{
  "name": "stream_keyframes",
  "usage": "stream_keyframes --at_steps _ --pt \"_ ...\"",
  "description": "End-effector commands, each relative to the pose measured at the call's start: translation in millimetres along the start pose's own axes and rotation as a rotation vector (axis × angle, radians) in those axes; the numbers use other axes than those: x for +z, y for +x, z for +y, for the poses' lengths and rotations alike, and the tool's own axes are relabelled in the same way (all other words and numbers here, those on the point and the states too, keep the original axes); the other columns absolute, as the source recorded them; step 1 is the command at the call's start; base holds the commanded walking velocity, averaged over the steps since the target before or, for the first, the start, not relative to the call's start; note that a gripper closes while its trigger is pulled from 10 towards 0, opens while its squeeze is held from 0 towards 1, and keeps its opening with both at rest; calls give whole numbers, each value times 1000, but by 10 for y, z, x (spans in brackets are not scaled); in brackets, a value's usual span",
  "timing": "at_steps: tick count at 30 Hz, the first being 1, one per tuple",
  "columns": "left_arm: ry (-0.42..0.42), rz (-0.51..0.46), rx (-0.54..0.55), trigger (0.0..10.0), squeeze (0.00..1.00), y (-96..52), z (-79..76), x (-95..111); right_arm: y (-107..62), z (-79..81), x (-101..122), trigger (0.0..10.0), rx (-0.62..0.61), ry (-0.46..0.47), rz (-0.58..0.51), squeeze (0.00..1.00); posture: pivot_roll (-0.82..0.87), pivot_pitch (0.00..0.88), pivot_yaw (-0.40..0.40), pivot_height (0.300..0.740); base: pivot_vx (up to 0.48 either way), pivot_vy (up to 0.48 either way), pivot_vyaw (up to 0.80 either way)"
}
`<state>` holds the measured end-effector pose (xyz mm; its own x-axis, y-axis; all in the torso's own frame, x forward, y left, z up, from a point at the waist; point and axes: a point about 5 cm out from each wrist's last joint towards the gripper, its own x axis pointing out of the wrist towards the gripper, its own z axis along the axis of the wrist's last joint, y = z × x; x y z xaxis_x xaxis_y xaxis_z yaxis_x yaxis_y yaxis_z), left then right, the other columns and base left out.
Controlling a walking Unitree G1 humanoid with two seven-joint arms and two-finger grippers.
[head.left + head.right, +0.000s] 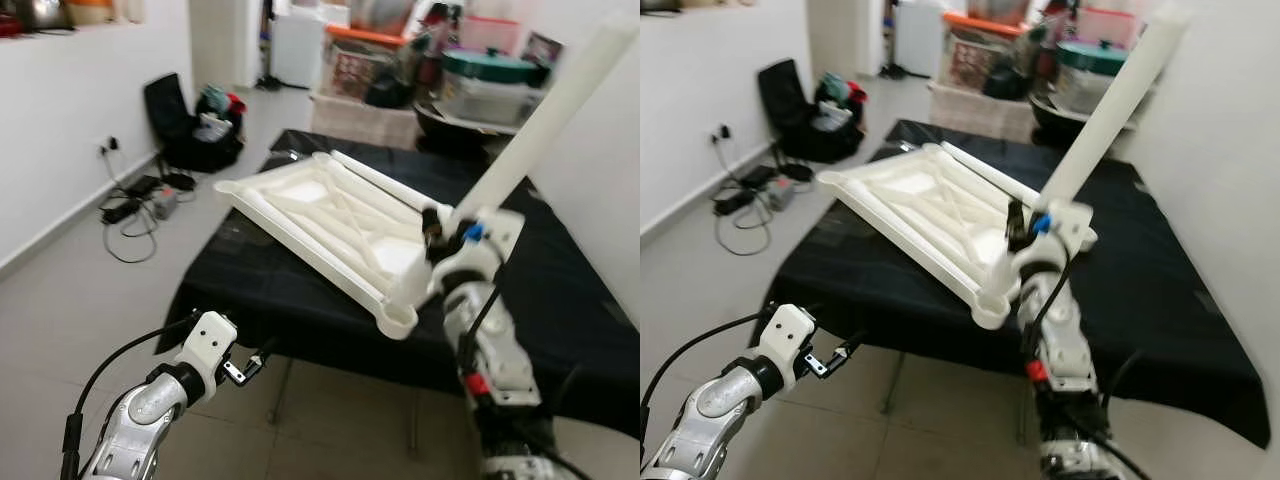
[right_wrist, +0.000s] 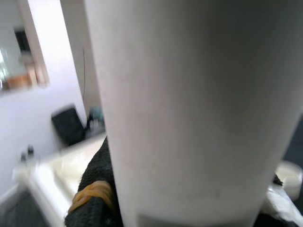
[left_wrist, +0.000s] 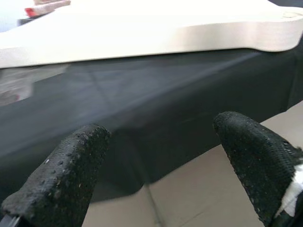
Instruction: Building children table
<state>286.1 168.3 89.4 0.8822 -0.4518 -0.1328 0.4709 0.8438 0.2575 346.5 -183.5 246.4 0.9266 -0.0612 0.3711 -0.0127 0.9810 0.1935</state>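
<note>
A white plastic children's tabletop (image 1: pixel 330 215) lies upside down on a table draped in black cloth (image 1: pixel 560 290), its ribbed underside up and a round leg socket (image 1: pixel 397 320) at the near corner. My right gripper (image 1: pixel 440 232) is shut on a long white table leg (image 1: pixel 545 120), held tilted up and to the right, its lower end close above that near corner. The leg (image 2: pixel 189 109) looms large in the right wrist view beside one black finger (image 2: pixel 94 189). My left gripper (image 1: pixel 255 365) is low in front of the table's edge, open, with nothing between its fingers (image 3: pixel 61 175).
A black bag (image 1: pixel 185 125) and tangled cables (image 1: pixel 135 205) lie on the floor at the left wall. Boxes, bins and a pot (image 1: pixel 490 65) crowd the space beyond the table. A white wall (image 1: pixel 610 170) runs close along the right.
</note>
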Motion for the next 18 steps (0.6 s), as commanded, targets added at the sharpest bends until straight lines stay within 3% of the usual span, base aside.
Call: stream_keyframes --at_steps 1,3,7,13,15,18 --pt "1 5 -21 10000 0 24 -39 -17 64 -24 234 10000 6 28 -71 0 87 0 -120 740 0 0 0" --pt "2 5 -21 10000 0 25 -33 -16 120 -27 363 10000 8 33 -111 0 85 0 -119 740 0 0 0" --pt "5 2 -19 10000 0 35 -22 -5 288 -105 835 10000 -14 -6 -282 0 88 0 -120 740 0 0 0" --pt "8 -8 -11 10000 0 33 -29 6 285 -105 909 10000 -3 -39 -316 0 90 0 -119 740 0 0 0" --pt "27 -19 17 10000 0 26 8 31 243 -71 842 10000 16 -41 -290 0 87 0 -116 740 0 0 0" --pt "12 -92 124 10000 0 53 140 209 140 10 559 10000 37 -72 -173 0 91 0 -119 740 0 0 0"
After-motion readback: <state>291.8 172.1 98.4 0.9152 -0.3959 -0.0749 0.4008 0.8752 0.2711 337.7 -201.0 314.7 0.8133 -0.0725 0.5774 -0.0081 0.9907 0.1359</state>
